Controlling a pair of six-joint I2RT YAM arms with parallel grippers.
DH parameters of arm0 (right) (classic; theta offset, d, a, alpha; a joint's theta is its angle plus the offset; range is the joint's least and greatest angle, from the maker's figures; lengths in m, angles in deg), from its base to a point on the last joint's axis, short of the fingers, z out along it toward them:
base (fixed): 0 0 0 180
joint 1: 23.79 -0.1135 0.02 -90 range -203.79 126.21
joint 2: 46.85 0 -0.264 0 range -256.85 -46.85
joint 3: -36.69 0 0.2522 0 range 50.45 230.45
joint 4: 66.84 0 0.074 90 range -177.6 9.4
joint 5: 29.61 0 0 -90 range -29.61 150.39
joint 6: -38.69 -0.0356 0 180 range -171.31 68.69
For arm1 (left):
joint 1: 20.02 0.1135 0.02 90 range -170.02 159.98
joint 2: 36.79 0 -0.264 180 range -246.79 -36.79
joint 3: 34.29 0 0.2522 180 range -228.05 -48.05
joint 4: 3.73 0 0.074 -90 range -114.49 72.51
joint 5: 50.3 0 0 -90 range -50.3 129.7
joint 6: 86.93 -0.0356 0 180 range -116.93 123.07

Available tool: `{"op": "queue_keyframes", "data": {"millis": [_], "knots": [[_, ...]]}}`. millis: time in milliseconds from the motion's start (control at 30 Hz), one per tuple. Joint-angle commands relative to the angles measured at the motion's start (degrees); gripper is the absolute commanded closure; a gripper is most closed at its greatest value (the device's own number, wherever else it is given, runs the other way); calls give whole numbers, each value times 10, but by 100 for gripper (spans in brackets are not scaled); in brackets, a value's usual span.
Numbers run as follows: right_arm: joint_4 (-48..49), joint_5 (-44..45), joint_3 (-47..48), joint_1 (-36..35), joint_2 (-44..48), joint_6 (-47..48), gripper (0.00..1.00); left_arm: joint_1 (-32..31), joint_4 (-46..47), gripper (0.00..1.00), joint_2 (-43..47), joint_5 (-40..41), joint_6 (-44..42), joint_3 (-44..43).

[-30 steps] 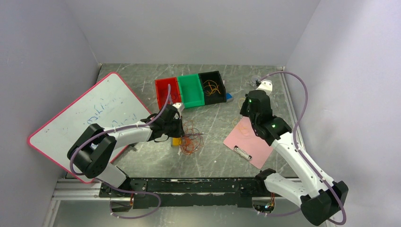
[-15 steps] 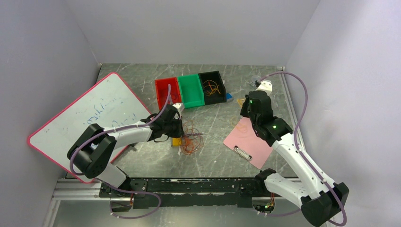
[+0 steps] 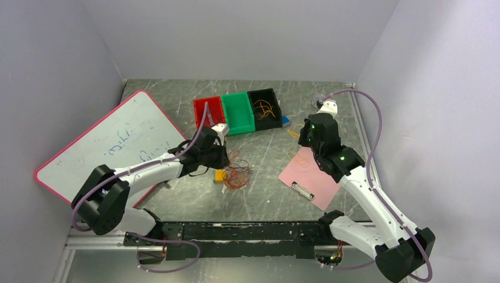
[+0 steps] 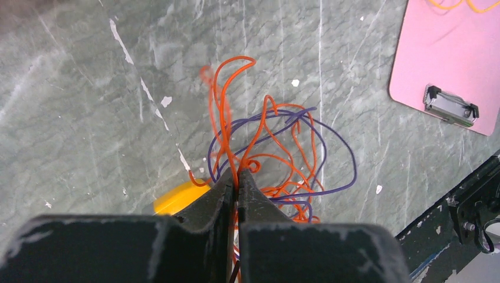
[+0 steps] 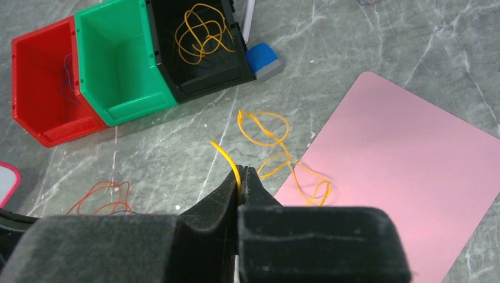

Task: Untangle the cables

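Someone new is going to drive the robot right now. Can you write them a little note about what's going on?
The left gripper is shut on an orange cable in the orange-and-purple tangle.
The right gripper is shut on a loose yellow cable that trails onto the pink clipboard.
Done: a coiled yellow cable lies in the black bin, and a purple cable in the red bin.
Left: pull the tangle apart, and probably bin the held yellow cable.

Bright diffuse light, faint shadows
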Motion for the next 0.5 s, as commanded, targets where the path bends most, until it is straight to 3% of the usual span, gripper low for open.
{"op": "queue_keyframes", "data": {"millis": [0, 333, 467], "knots": [[10, -19, 7, 4, 13, 12, 100, -4, -6, 91, 21, 10, -14, -21], [61, -80, -1, 4, 42, 31, 100, -3, 4, 67, 57, -15, -8, -32], [65, -90, 6, 5, 48, 35, 100, -3, -4, 62, 67, -15, -5, -38]]}}
